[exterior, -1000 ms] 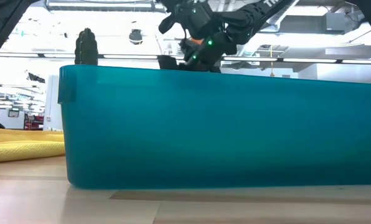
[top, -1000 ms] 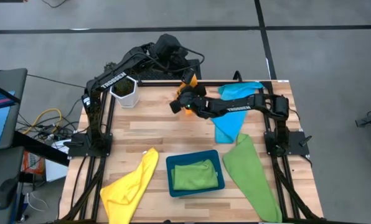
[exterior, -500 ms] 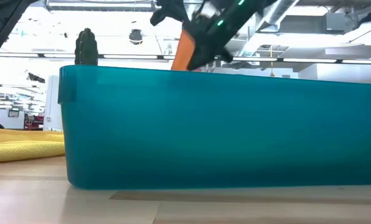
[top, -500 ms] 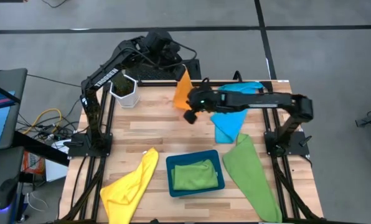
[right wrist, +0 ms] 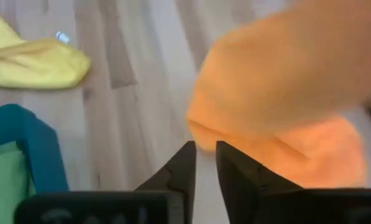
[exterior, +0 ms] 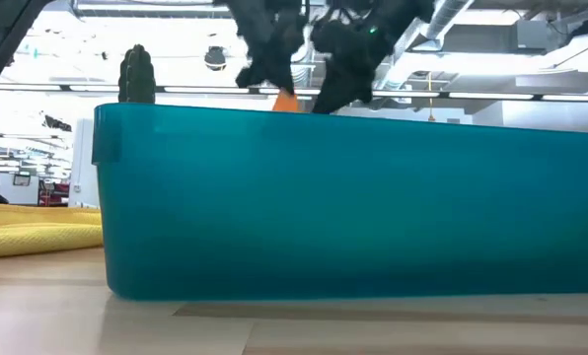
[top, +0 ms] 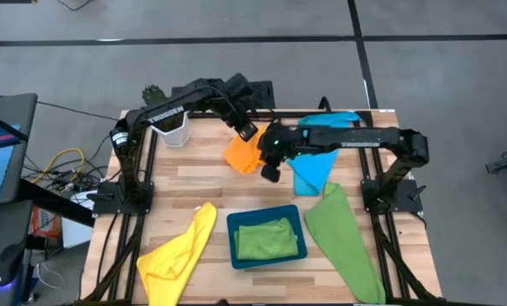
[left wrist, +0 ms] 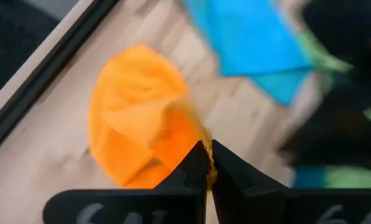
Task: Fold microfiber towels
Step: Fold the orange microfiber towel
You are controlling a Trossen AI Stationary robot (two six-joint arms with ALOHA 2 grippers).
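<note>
Wooden boards make up the table [top: 194, 174], smooth and pale. By the dark teal tray [top: 266, 254], a hard box holding a folded green towel [top: 266, 239], lie soft yellow [top: 179, 249], green [top: 343, 242] and blue [top: 317, 166] towels. Behind the tray sits the crumpled orange towel [top: 243, 153]. The left gripper [top: 244, 131] pinches its edge, fingers tight together. The right gripper [top: 269, 170], beside it, holds nothing, fingers slightly apart. A good fold probably needs the cloth pulled flat first.

Bright, even overhead light, soft shadows; motion-blurred wrist views; glaring ceiling lamps [exterior: 215, 57] behind the low view.
</note>
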